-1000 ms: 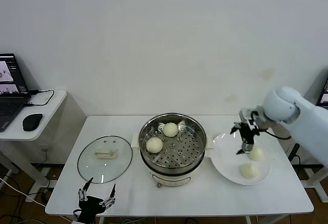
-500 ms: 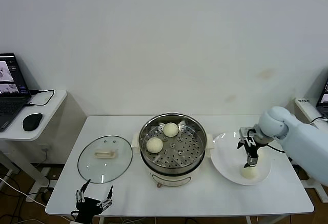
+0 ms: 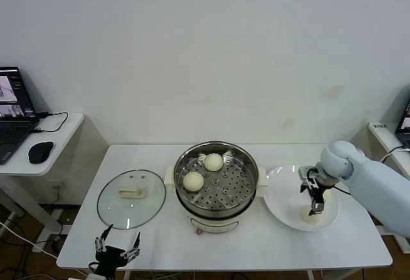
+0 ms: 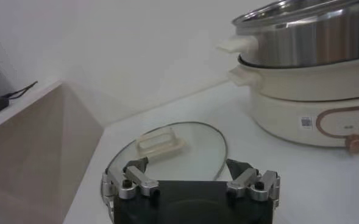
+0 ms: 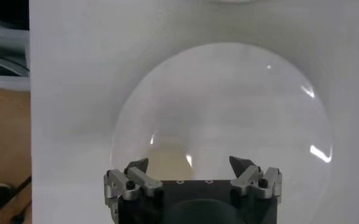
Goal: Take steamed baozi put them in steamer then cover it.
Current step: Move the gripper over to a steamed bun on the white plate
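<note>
Two pale baozi (image 3: pixel 213 162) (image 3: pixel 193 181) lie in the shiny perforated steamer (image 3: pixel 234 187) on its cream pot at the table's middle. My right gripper (image 3: pixel 315 205) hangs open just above a third baozi (image 3: pixel 307 217) on the white plate (image 3: pixel 282 193). In the right wrist view that baozi (image 5: pixel 167 161) shows between the spread fingers of the right gripper (image 5: pixel 189 165), off to one side, over the plate (image 5: pixel 246 109). The glass cover (image 3: pixel 131 197) lies flat left of the steamer. My left gripper (image 3: pixel 116 250) waits open at the table's front edge, facing the cover (image 4: pixel 167 149) and steamer (image 4: pixel 307 30).
A side desk (image 3: pixel 54 132) with a laptop (image 3: pixel 11 110) and a mouse (image 3: pixel 40 152) stands to the left of the white table (image 3: pixel 256 245). The plate sits close to the table's right edge.
My right gripper has moved from the plate's back toward its front and dropped low over the front baozi, hiding the back one. The left gripper has barely shifted.
</note>
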